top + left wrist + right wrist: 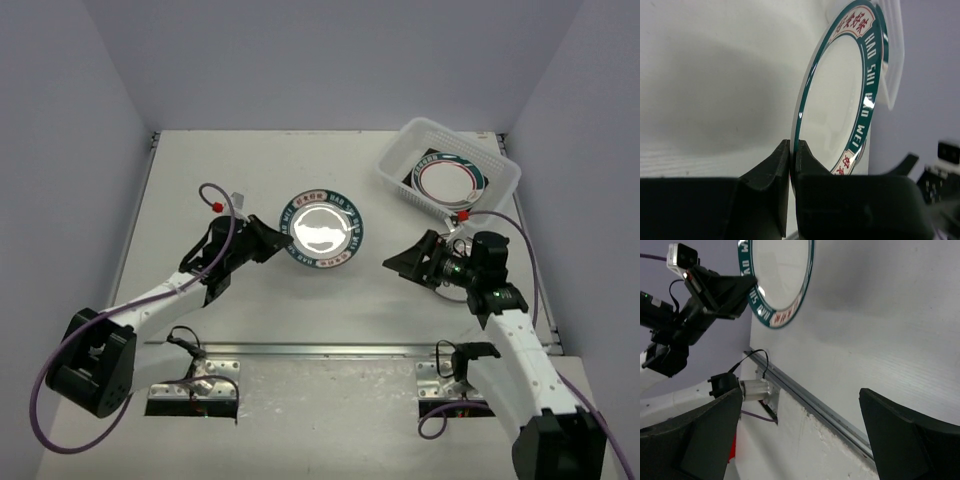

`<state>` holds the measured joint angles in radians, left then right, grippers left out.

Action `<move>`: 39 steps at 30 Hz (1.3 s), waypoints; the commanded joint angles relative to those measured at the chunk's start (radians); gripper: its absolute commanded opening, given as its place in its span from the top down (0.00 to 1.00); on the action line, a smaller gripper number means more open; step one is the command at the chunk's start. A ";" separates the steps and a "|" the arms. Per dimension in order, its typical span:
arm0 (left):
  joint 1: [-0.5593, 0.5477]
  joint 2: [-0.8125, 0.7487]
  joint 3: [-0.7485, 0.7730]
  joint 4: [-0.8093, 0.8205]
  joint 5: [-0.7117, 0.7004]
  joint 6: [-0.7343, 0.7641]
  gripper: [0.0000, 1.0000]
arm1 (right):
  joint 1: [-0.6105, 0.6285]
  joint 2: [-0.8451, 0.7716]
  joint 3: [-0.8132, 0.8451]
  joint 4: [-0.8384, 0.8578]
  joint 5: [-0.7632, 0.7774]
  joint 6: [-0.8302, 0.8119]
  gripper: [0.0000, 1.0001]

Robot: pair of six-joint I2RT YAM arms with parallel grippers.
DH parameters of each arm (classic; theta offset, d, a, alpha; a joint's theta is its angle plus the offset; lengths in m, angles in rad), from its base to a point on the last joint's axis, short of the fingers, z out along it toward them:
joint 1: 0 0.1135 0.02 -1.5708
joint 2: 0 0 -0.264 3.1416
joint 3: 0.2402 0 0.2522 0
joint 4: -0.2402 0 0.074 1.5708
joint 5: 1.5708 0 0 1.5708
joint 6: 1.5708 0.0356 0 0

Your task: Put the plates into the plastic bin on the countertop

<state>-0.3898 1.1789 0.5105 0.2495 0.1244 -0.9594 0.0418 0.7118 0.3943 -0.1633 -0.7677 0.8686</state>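
A round white plate (323, 229) with a teal rim ring and red characters is held over the middle of the countertop (200, 170). My left gripper (275, 240) is shut on its left rim; the wrist view shows the plate (840, 105) edge-on, pinched between my fingers (775, 170). The right wrist view shows the same plate (782, 275) at the top. The plastic bin (400, 165) stands at the back right with a stack of plates (448, 178) inside. My right gripper (405, 263) is open and empty, right of the held plate and in front of the bin.
The countertop's metal front edge (330, 350) runs between the two arm bases. Grey walls close in the left, back and right sides. Purple cables (222, 200) loop off both arms.
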 commanded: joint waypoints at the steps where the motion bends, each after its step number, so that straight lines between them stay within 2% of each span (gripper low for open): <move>1: -0.029 -0.082 -0.023 0.000 0.237 0.111 1.00 | 0.034 0.122 0.041 0.310 -0.052 0.063 0.01; 3: -0.049 -0.137 -0.027 -0.050 0.264 0.119 1.00 | 0.070 0.156 0.059 0.333 -0.017 0.048 0.01; 7: -0.079 -0.233 -0.051 -0.050 0.331 0.090 1.00 | 0.161 0.247 0.134 0.203 0.124 -0.043 0.03; 11: -0.096 -0.276 -0.065 -0.020 0.351 0.058 1.00 | 0.204 0.311 0.145 0.167 0.155 -0.078 0.11; 14: -0.104 -0.268 -0.073 0.006 0.360 0.046 1.00 | 0.224 0.322 0.140 0.182 0.137 -0.071 0.23; 17: -0.108 -0.248 -0.067 0.029 0.347 0.041 1.00 | 0.226 0.312 0.132 0.214 0.127 -0.046 0.88; 18: -0.109 -0.243 -0.057 0.029 0.336 0.045 0.98 | 0.226 0.306 0.129 0.225 0.127 -0.038 1.00; 19: -0.109 -0.240 -0.039 0.018 0.318 0.055 0.84 | 0.225 0.300 0.126 0.237 0.129 -0.027 1.00; 20: -0.109 -0.239 -0.016 -0.014 0.290 0.071 0.51 | 0.225 0.296 0.122 0.246 0.132 -0.016 1.00; 21: -0.109 -0.240 0.022 -0.079 0.237 0.095 0.25 | 0.224 0.290 0.120 0.250 0.145 -0.004 1.00; 22: -0.109 -0.246 0.070 -0.162 0.168 0.135 0.09 | 0.220 0.279 0.122 0.249 0.176 0.005 1.00; 23: -0.109 -0.256 0.126 -0.240 0.100 0.171 0.00 | 0.212 0.267 0.123 0.247 0.206 0.015 1.00; 27: -0.109 -0.372 0.234 -0.483 -0.206 0.244 0.00 | 0.148 0.225 0.117 0.251 0.265 0.085 1.00; 29: -0.107 -0.465 0.262 -0.579 -0.361 0.260 0.00 | 0.088 0.209 0.123 0.246 0.292 0.119 1.00; 31: -0.109 -0.536 0.290 -0.670 -0.452 0.282 0.00 | -0.012 0.203 0.150 0.199 0.352 0.150 1.00; 32: -0.108 -0.565 0.296 -0.700 -0.469 0.295 0.00 | -0.064 0.205 0.168 0.170 0.391 0.159 1.00; 35: -0.108 -0.637 0.275 -0.735 -0.385 0.400 0.00 | -0.243 0.276 0.245 0.082 0.493 0.213 1.00; 39: -0.118 -0.651 0.220 -0.775 -0.251 0.466 0.00 | -0.354 0.401 0.324 0.091 0.595 0.342 1.00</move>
<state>-0.4915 0.5108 0.7774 -0.4160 -0.1983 -0.6084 -0.2296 1.0247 0.6050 -0.0962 -0.3166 1.0533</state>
